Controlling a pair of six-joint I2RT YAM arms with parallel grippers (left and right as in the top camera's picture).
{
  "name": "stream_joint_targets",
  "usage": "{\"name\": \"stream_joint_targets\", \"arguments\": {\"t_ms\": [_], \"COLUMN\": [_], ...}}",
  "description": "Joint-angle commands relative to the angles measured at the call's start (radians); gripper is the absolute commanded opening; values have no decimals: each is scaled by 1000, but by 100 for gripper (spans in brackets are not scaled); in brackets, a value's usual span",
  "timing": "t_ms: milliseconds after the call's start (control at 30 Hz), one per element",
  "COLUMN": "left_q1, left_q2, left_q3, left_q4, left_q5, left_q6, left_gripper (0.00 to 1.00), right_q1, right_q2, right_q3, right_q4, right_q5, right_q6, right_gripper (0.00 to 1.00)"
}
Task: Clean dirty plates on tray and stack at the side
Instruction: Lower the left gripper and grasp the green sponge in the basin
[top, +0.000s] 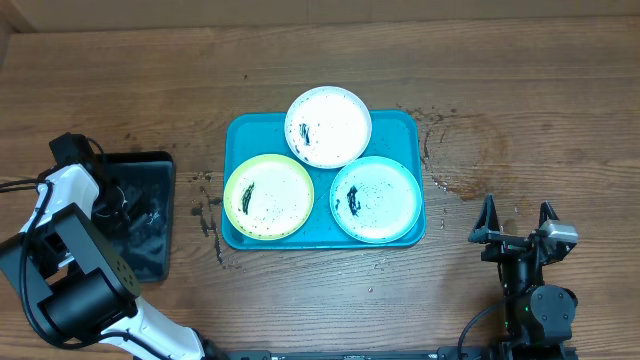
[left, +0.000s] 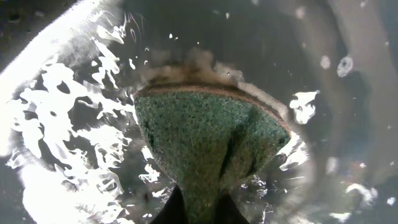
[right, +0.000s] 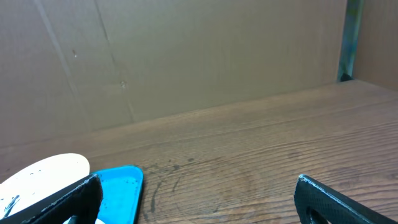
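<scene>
Three dirty plates lie on the turquoise tray (top: 240, 135): a white plate (top: 328, 125) at the back, a yellow-green plate (top: 268, 197) front left, a light blue plate (top: 376, 199) front right, all with dark smears. My left gripper (top: 125, 205) is down in the small black tray (top: 150, 170) at the left. In the left wrist view it (left: 200, 208) is shut on a green sponge (left: 205, 143) in wet, shiny water. My right gripper (top: 517, 222) is open and empty, right of the turquoise tray. In the right wrist view the tray corner (right: 121, 186) and the white plate (right: 43, 171) show.
Dark wet specks and smears mark the wood around the turquoise tray, most at its right (top: 440, 175) and left (top: 205, 210) sides. A cardboard wall (right: 186, 56) stands behind the table.
</scene>
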Motion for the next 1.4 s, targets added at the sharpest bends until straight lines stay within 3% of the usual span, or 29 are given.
{"name": "stream_joint_targets", "arguments": {"t_ms": [0, 67, 400, 433, 567, 633, 733, 867, 900, 967, 1033, 1067, 1100, 1367], "left_q1": [-2, -2, -2, -2, -2, -2, -2, -2, -2, -2, -2, -2, -2, -2], "left_q2": [8, 8, 8, 8, 8, 8, 9, 9, 9, 9, 9, 9, 9, 9], "left_q3": [-3, -3, -3, -3, -3, -3, -3, -3, -3, -3, -3, -3, -3, -3], "left_q4": [8, 28, 158, 166, 176, 175, 167, 146, 135, 98, 51, 24, 6, -140], "left_q5": [-15, -20, -42, -42, -42, -42, -42, -41, -41, -35, -12, 7, 21, 41], "left_q6": [-1, -1, -1, -1, -1, -1, -1, -1, -1, -1, -1, -1, -1, -1], "left_gripper": [45, 100, 100, 96, 56, 41, 5, 4, 9, 36, 72, 95, 100, 96], "right_q1": [-4, -4, -4, -4, -4, -4, -4, -4, -4, -4, -4, -4, -4, -4], "right_q2": [-10, -10, -10, -10, -10, -10, -10, -10, -10, -10, -10, -10, -10, -10], "right_q3": [-11, -11, -11, -11, -11, -11, -11, -11, -11, -11, -11, -11, -11, -11], "right_q4": [4, 4, 4, 4, 4, 4, 4, 4, 4, 4, 4, 4, 4, 4], "right_q5": [-5, -5, -5, -5, -5, -5, -5, -5, -5, -5, -5, -5, -5, -5], "right_q6": [-4, -4, -4, -4, -4, -4, -4, -4, -4, -4, -4, -4, -4, -4], "right_gripper": [100, 100, 100, 100, 100, 100, 100, 100, 100, 100, 100, 100, 100, 100]}}
